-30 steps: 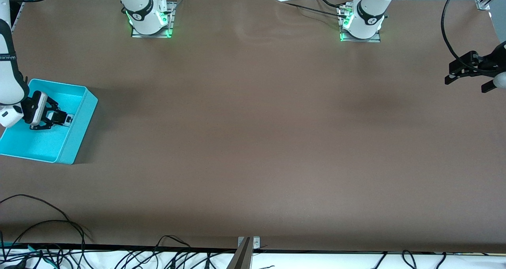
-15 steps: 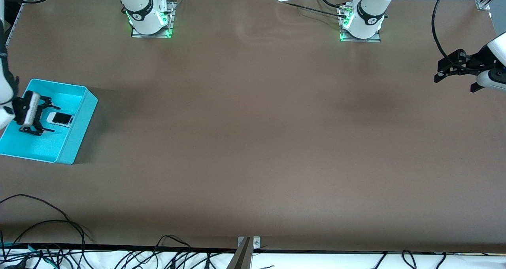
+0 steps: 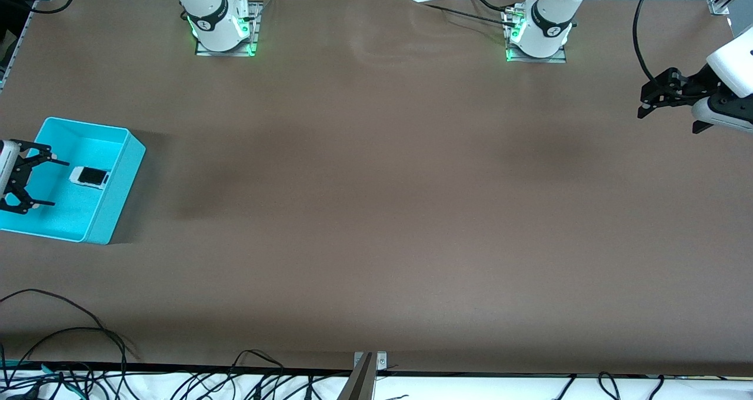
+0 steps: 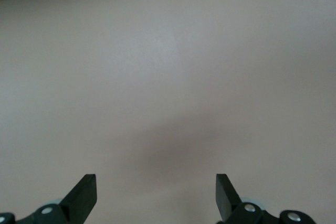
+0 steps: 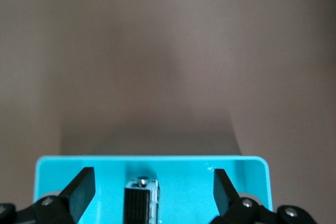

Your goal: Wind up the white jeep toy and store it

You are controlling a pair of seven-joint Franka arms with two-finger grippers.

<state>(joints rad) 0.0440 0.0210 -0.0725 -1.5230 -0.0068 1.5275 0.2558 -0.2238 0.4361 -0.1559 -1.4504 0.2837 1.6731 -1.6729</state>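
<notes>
Both Franka arms wore glossy white shells. The right arm's base (image 3: 216,20) and the left arm's base (image 3: 544,23) each carried a black band with a small round white mark, a red button near the top, and green light glowing at the foot, where each sat on a grey metal mounting plate. Black cables ran to the left arm's base, and a thin black cable looped above the left gripper (image 3: 670,103). Both the left gripper and the right gripper (image 3: 44,182) were black, with skeletal linkage and tapered pointed fingers (image 4: 84,195). Small silver screws showed at the finger pivots (image 5: 48,201) in the wrist views.
</notes>
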